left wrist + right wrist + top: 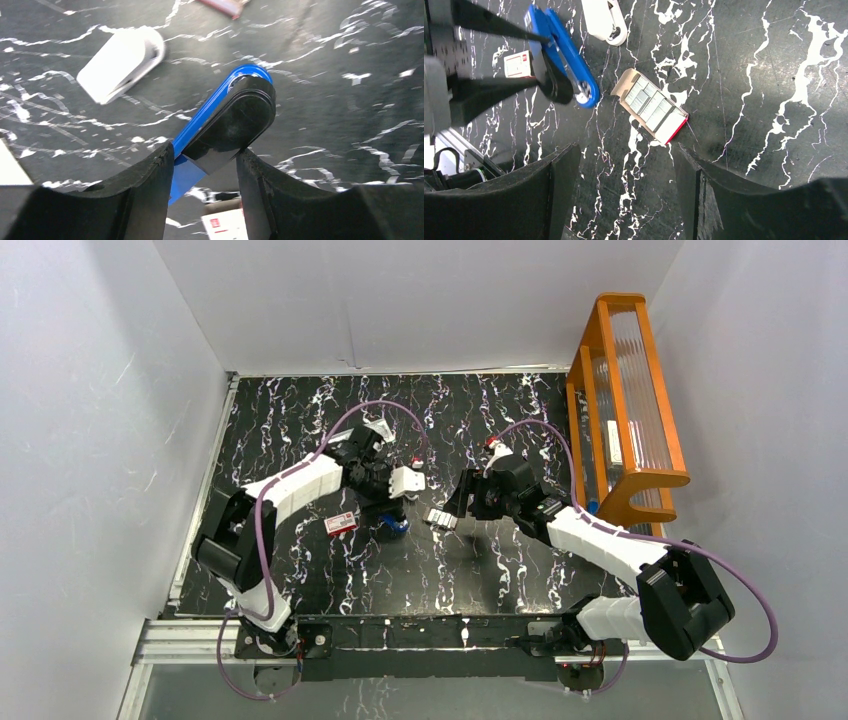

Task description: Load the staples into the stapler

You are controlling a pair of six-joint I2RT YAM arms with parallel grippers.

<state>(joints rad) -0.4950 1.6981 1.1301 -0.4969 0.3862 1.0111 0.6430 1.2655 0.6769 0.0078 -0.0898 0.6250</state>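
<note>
The blue stapler [235,107] with its black top sits between the fingers of my left gripper [205,151]. The blue base meets one finger and the black top meets the other. From the right wrist view the stapler [566,55] looks closed, a little silver metal showing. The staples lie as silvery strips in an open cardboard tray [651,105] with a red-and-white end, flat on the table just right of the stapler [398,526]. My right gripper [624,150] hovers open and empty just short of the tray [441,518].
The red-and-white box sleeve [341,523] lies left of the stapler. A white plastic object [408,480] lies just behind it. An orange wooden rack [625,400] stands along the right wall. White walls close in the black marbled table.
</note>
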